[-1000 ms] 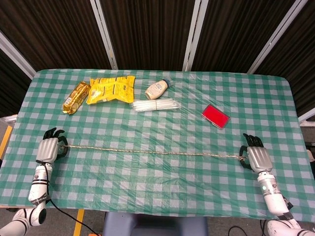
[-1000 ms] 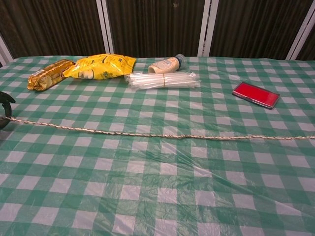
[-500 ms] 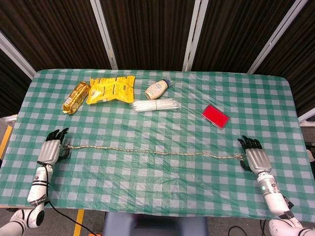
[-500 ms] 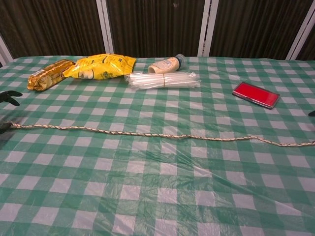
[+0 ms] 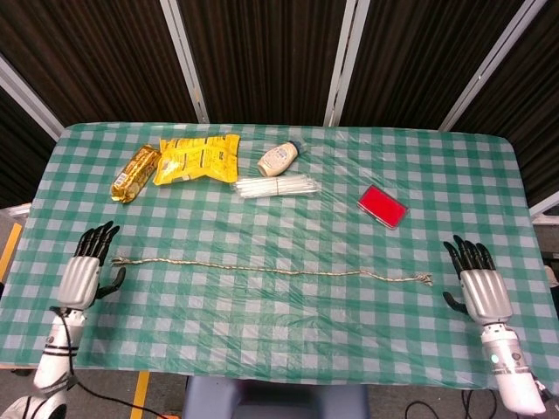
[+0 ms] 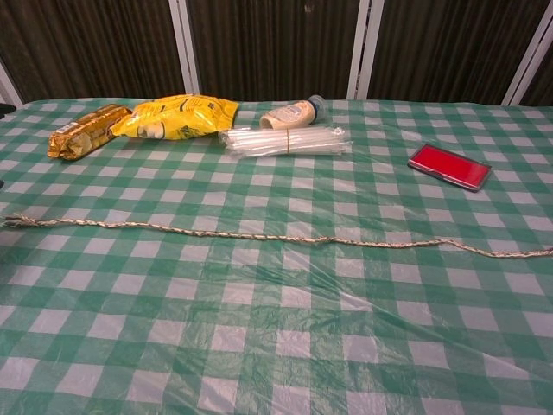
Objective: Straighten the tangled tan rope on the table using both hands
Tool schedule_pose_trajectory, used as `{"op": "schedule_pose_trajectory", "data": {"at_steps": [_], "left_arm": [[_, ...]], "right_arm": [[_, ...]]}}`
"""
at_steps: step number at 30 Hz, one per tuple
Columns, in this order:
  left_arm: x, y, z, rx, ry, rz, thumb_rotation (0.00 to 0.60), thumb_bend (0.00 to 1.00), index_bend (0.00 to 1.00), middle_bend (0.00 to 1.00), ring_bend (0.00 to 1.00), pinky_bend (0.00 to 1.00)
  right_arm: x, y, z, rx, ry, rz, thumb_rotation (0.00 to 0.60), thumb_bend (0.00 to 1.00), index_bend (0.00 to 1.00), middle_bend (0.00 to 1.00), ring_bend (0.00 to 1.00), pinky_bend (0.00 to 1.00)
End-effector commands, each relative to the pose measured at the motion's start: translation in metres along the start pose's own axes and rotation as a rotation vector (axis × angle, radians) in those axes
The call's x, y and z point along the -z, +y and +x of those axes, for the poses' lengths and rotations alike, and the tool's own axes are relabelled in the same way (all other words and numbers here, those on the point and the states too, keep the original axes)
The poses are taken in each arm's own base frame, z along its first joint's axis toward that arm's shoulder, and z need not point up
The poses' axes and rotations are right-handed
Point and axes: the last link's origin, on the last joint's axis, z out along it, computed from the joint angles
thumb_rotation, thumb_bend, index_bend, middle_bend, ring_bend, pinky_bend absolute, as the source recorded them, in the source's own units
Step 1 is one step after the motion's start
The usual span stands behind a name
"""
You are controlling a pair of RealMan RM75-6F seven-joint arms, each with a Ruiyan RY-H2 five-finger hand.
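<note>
Green-and-white checked tablecloth covers the whole table, with a clear plastic film over it; dark vertical panels with pale metal bars fill the upper part of both views.

Nearest, lower left of the head view: left hand, palm down, fingers spread and extended, holding nothing. It sits just left of the rope's left end, apart from it. Lower right of the head view: right hand, fingers likewise spread, empty, a little right of the rope's frayed right end and not touching it. Neither hand shows clearly in the chest view.

Tan rope lies free on the cloth, running nearly straight from left to right across the lower-middle of the frame, between the two hands. Slight waviness remains, with a small bend toward the right end. Chest view shows the same rope flat on the cloth, left end frayed, right end running to the frame edge.

Farther back, right of centre: red flat case with dark rim. Centre: bundle of clear straws, and just behind it a squeeze bottle of pale sauce lying on its side. Upper left: yellow snack bag, and beside it a gold-wrapped biscuit packet.
</note>
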Motion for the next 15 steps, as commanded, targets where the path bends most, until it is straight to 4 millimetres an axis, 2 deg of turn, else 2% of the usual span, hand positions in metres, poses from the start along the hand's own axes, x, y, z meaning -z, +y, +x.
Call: {"op": "schedule_pose_trajectory", "data": {"at_steps": [1, 2, 5, 11, 15], "left_arm": [[0.064, 0.014, 0.034, -0.079, 0.041, -0.037, 0.6, 0.43, 0.0, 0.0, 0.0, 0.03], [0.077, 0.014, 0.039, -0.106, 0.058, -0.012, 0.6, 0.43, 0.0, 0.0, 0.0, 0.03], [0.095, 0.01, 0.048, -0.193, 0.056, 0.044, 0.6, 0.43, 0.0, 0.0, 0.0, 0.03], [0.1, 0.004, 0.051, -0.215, -0.103, 0.133, 0.6, 0.44, 0.0, 0.0, 0.0, 0.03], [0.097, 0.006, 0.054, -0.229, -0.101, 0.137, 0.6, 0.44, 0.0, 0.0, 0.0, 0.03]], "right_arm": [[0.062, 0.0, 0.029, 0.03, 0.095, 0.001, 0.6, 0.33, 0.0, 0.0, 0.0, 0.0], [0.074, 0.001, 0.031, 0.018, 0.108, -0.003, 0.6, 0.33, 0.0, 0.0, 0.0, 0.0], [0.088, 0.003, 0.034, 0.033, 0.111, 0.007, 0.6, 0.33, 0.0, 0.0, 0.0, 0.0], [0.089, 0.003, 0.03, 0.048, 0.044, 0.013, 0.6, 0.33, 0.0, 0.0, 0.0, 0.0], [0.087, 0.003, 0.03, 0.047, 0.033, 0.012, 0.6, 0.33, 0.0, 0.0, 0.0, 0.0]]}}
